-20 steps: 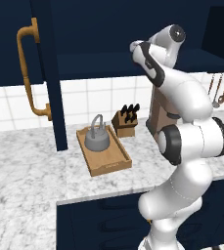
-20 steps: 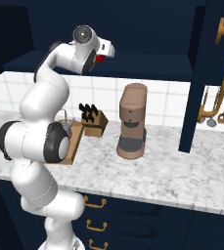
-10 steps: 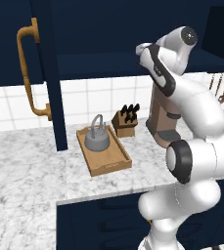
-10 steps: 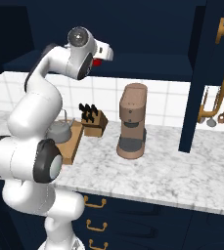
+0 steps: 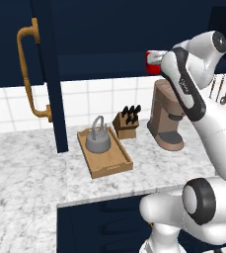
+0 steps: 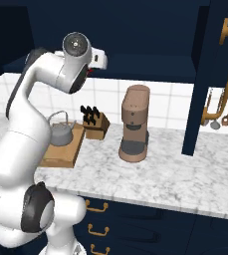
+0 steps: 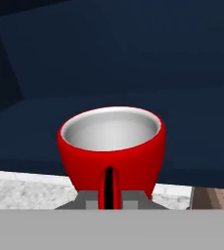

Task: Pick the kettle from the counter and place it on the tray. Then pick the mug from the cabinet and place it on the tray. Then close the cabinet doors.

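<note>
A: The mug (image 7: 111,146) — where is it seen, and how is the claw (image 7: 111,199) set?

B: The red mug is seen upright at the cabinet (image 5: 109,29) opening, high above the counter (image 5: 30,173), its handle turned toward the hand camera. The handle is flanked closely by the two finger tips, so the claw appears pinched on the mug's handle.

A: What is found nearby?

B: A brown coffee machine (image 5: 165,116) is stood below the mug, with a knife block (image 5: 126,123) just beside it. An open cabinet door (image 5: 48,74) with a brass handle (image 5: 29,74) is seen to the left.

A: And the containers?

B: The kettle (image 5: 98,138) is held in the wooden tray (image 5: 112,165), toward its back end; the front of the tray is left bare.
</note>
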Tool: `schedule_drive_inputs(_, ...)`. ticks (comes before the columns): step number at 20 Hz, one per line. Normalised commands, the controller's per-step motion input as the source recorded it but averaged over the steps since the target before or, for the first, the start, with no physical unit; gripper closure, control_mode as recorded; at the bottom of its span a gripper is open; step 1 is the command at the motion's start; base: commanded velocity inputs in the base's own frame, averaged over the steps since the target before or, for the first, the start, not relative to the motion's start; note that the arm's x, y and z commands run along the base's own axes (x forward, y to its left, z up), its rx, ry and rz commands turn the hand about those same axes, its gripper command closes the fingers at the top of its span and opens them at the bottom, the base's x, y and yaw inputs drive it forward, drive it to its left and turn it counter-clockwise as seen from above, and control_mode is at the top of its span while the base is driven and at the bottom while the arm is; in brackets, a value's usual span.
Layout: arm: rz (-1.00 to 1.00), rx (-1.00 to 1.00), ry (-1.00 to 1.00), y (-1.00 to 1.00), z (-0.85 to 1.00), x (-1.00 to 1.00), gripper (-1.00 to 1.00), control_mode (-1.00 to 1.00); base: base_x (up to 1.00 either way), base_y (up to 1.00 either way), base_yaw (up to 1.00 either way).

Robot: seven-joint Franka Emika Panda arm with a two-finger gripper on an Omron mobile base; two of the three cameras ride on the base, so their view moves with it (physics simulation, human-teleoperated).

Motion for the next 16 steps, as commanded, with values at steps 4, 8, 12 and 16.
schedule_drive_inputs(4, 0.32, 0.0, 0.02, 0.09, -0.06, -1.0, 1.0, -1.0, 0.0, 0.0, 0.0)
schedule_drive_inputs(8, 0.26, 0.0, 0.0, 0.16, -0.15, -1.0, 1.0, -1.0, 0.0, 0.0, 0.0)
schedule_drive_inputs(12, 0.2, -0.01, 0.0, 0.31, -0.33, -0.96, 1.0, -1.0, 0.0, 0.0, 0.0)
schedule_drive_inputs(16, 0.15, -0.06, 0.0, 0.49, -0.57, -0.78, 1.0, -1.0, 0.0, 0.0, 0.0)
